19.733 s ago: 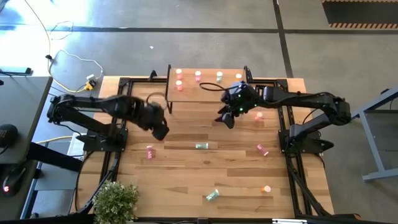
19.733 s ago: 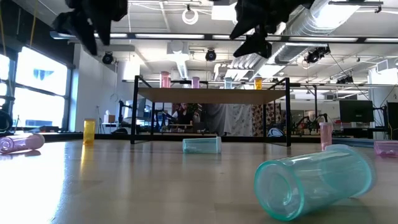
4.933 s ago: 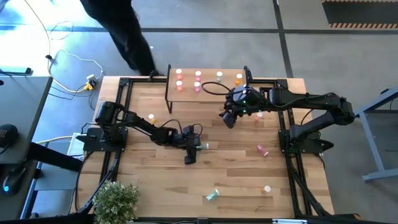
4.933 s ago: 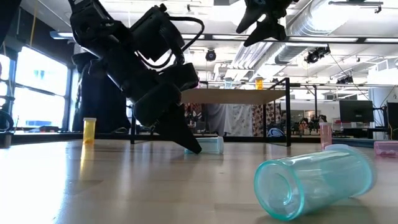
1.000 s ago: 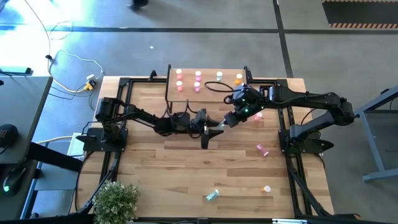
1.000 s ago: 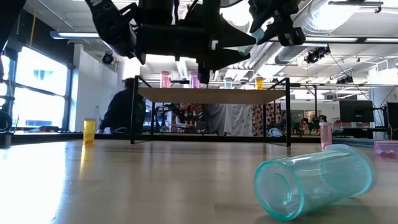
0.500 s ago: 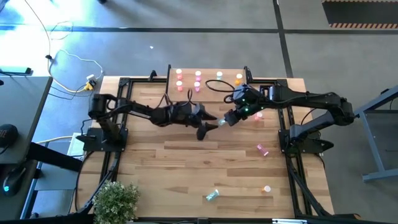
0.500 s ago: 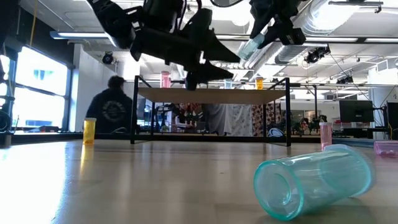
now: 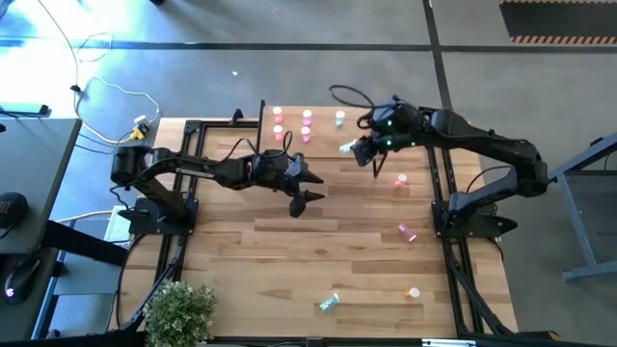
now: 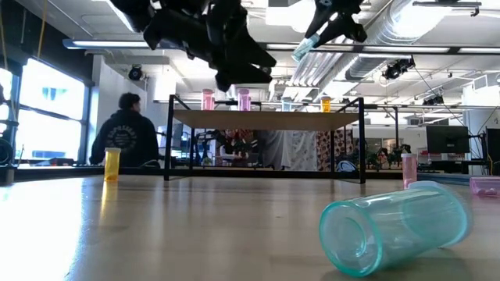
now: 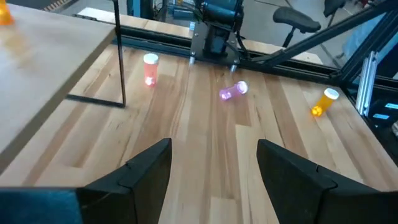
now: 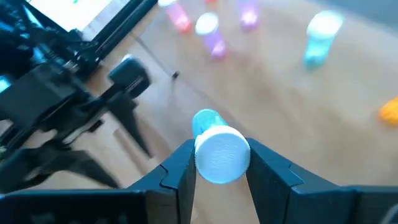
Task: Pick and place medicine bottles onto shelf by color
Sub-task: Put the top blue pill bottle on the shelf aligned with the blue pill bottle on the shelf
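Note:
My right gripper (image 9: 359,152) hangs over the shelf's (image 9: 289,149) near edge, shut on a teal medicine bottle (image 12: 219,149) with a white cap. On the shelf stand pink bottles (image 9: 278,120), more pink ones (image 9: 307,123) and a teal one (image 9: 340,119). My left gripper (image 9: 305,191) is open and holds nothing, above the table just in front of the shelf. A pink bottle (image 9: 401,178) stands on the table. Another pink one (image 9: 407,231) and a teal one (image 9: 330,303) lie nearer, and an orange one (image 9: 414,292) stands there. My right gripper pinches the teal bottle between its two fingers (image 12: 181,167), just behind the white cap (image 12: 222,157). The bottle lies along the fingers, cap toward the wrist. It is lifted clear and slants down out of the fingers (image 10: 301,48) above the shelf.
The shelf's black legs (image 10: 169,140) stand at the table's far middle. A potted plant (image 9: 178,313) sits at the near left corner. An orange bottle (image 10: 112,164) stands at the left in the low view. A person (image 10: 125,140) is in the room beyond.
The teal bottle was between both grippers over the table's middle. My left gripper has parted from it and drawn back toward the table's left. My right gripper has carried the bottle up and toward the far edge, over the shelf.

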